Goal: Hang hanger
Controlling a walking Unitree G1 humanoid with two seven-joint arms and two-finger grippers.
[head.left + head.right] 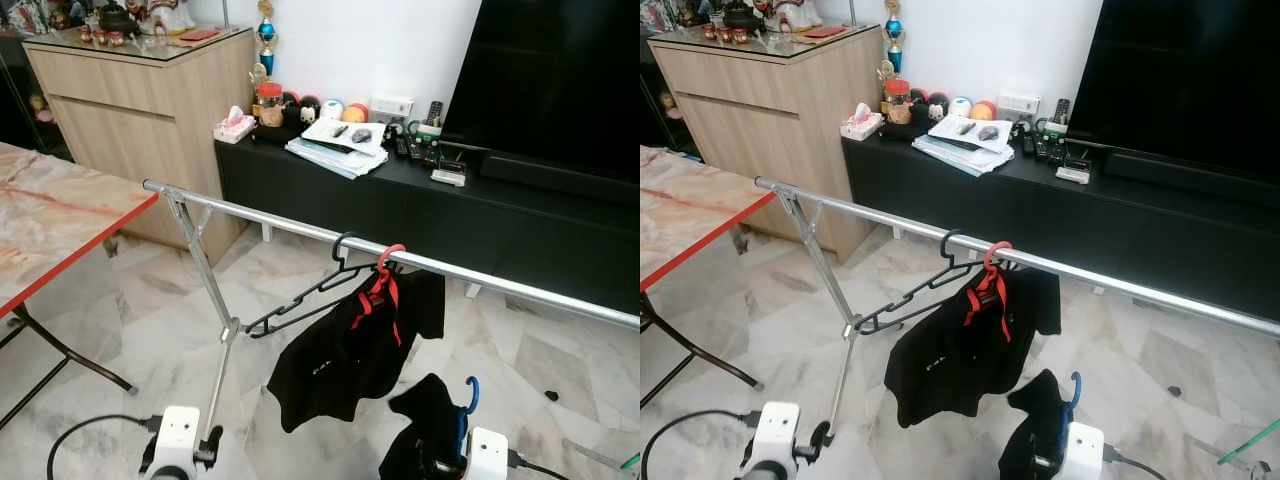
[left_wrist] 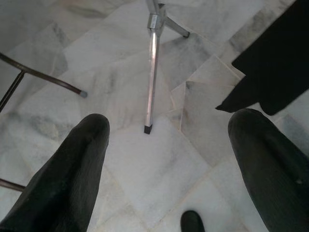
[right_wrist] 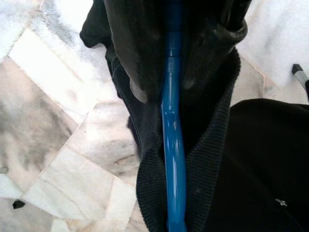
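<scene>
Lower right of the head view: my right gripper [image 3: 169, 72] has its jaws closed on the neck of the blue hanger [image 1: 470, 398], a black garment [image 1: 428, 425] draped on it. Wrist view shows the blue stem running out from between the fingers through a ribbed collar. The hook sits low in frame, well below the rail and apart from it.

Lower left: left gripper [image 2: 166, 159] with jaws wide apart, nothing between them, pointing down at the marble floor [image 2: 145, 169]. A leg of the rack [image 2: 151, 82] stands just past the fingers.

Centre frame: the metal rail [image 1: 290, 218] runs from left of middle down to the right edge. On it hang an empty black hanger [image 1: 305, 295] and, just to its right, a red hanger [image 1: 385, 270] carrying a black shirt [image 1: 345, 355].

Left edge: marble-topped worktop [image 1: 50, 215] with red trim.

Upper frame: black TV cabinet [image 1: 420, 205] cluttered with papers and remotes, dark TV [image 1: 560, 80] at upper right, wooden sideboard [image 1: 140, 100] at upper left.
</scene>
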